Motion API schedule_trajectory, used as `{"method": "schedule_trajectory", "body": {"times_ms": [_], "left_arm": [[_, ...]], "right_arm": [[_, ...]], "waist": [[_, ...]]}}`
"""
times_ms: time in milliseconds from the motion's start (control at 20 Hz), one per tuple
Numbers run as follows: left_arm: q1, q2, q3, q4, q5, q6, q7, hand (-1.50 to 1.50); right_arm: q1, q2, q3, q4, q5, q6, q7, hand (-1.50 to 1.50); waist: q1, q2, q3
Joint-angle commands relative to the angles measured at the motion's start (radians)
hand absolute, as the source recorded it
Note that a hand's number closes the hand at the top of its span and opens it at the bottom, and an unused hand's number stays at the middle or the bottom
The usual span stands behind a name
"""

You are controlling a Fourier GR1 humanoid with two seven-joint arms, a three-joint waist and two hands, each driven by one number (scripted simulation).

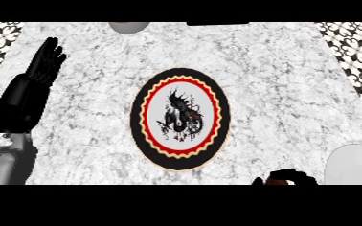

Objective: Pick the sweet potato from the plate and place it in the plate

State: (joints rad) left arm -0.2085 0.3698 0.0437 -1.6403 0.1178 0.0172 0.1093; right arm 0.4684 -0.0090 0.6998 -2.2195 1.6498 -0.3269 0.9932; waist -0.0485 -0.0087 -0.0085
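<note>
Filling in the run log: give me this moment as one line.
left hand: open, resting at left edge | right hand: curled round sweet potato, bottom edge | dragon plate: mid-counter, bare | grey plate: right edge

My left hand (44,63) rested open near the counter's left edge, fingers straight and pointing toward the far edge, its dark wrist and grey forearm running back to the near left corner. My right hand (290,178) showed only partly at the counter's near edge, right of centre, fingers curled round something brownish.
</note>
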Motion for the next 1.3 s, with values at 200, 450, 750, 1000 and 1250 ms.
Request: {"method": "schedule_trajectory", "body": {"times_ms": [200, 450, 750, 1000, 1250], "left_arm": [[-0.051, 0.012, 0.001, 0.022, 0.014, -0.037, 0.004, 0.0], [-0.074, -0.029, -0.043, 0.012, -0.002, -0.022, 0.01, 0.0], [-0.089, -0.021, -0.039, 0.02, -0.001, -0.034, 0.01, 0.0], [-0.106, -0.025, -0.037, 0.033, 0.014, -0.05, 0.01, 0.0], [-0.122, -0.048, -0.052, 0.067, -0.013, -0.03, -0.008, 0.0]], "right_arm": [[-0.246, 0.007, 0.211, 0.064, 0.15, 0.106, 0.367, 1.5], [-0.331, 0.003, 0.118, 0.11, 0.024, 0.068, 0.372, 1.5], [-0.463, 0.005, -0.016, 0.224, -0.073, 0.109, 0.407, 1.5], [-0.641, 0.008, -0.117, 0.482, -0.18, 0.071, 0.433, 1.5], [-0.757, 0.008, -0.242, 0.611, -0.316, -0.068, 0.425, -1.5]], "waist": [[0.056, 0.016, 0.004], [0.078, 0.027, 0.007], [0.098, 0.031, 0.007], [0.11, 0.029, 0.008], [0.111, 0.034, 0.011]]}}
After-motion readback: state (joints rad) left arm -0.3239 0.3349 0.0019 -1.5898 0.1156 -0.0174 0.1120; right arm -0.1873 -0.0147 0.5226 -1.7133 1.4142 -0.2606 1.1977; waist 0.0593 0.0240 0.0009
